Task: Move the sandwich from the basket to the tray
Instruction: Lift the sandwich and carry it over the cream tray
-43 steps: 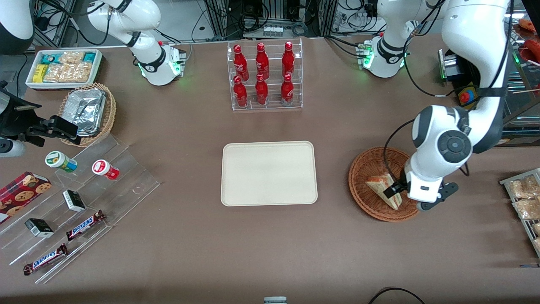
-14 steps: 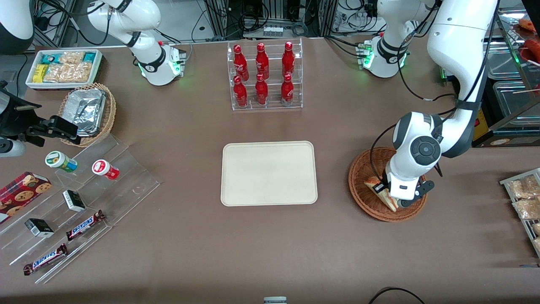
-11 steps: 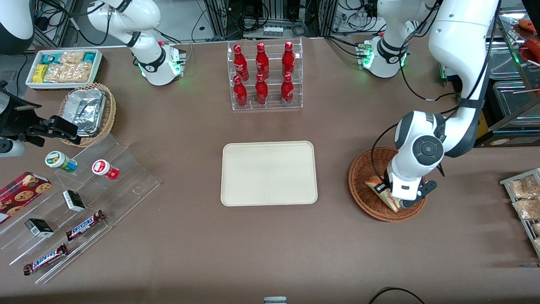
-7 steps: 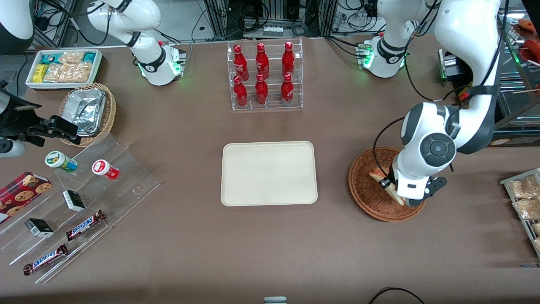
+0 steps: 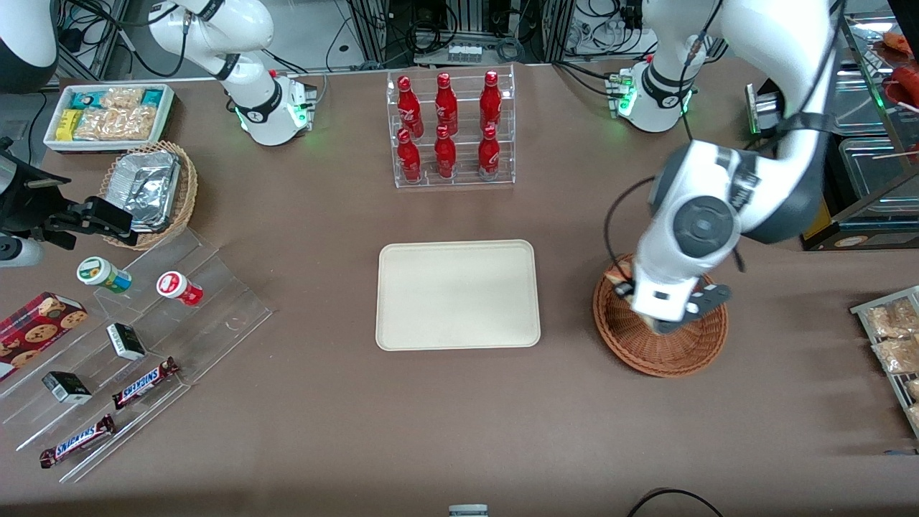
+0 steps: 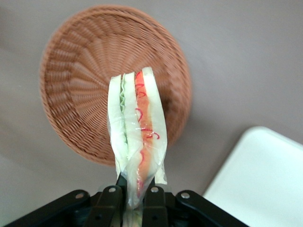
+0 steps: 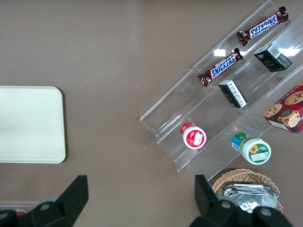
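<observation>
Tool: the tool (image 6: 134, 201) is hanging above the basket, its two fingers (image 6: 110, 208) pressing in on the lower end of the sandwich and holding it.
Sandwich: the sandwich (image 6: 136, 142) is sitting upright in that grip, clear of the wicker, its white bread, green and orange-red layers showing edge-on through the clear wrap; in the front view only a small corner of it (image 5: 617, 273) is peeking out beside the arm's wrist.
Basket: the basket (image 5: 646, 352) is resting on the brown desk (image 5: 445, 416) toward the working arm's end, and nothing is showing inside it in the wrist view (image 6: 80, 80).
Tray: the tray (image 5: 457, 294) is lying flat near the middle of the desk, just beside the basket but apart from it, with nothing lying on it; one rounded corner (image 6: 265, 179) is showing in the wrist view.
</observation>
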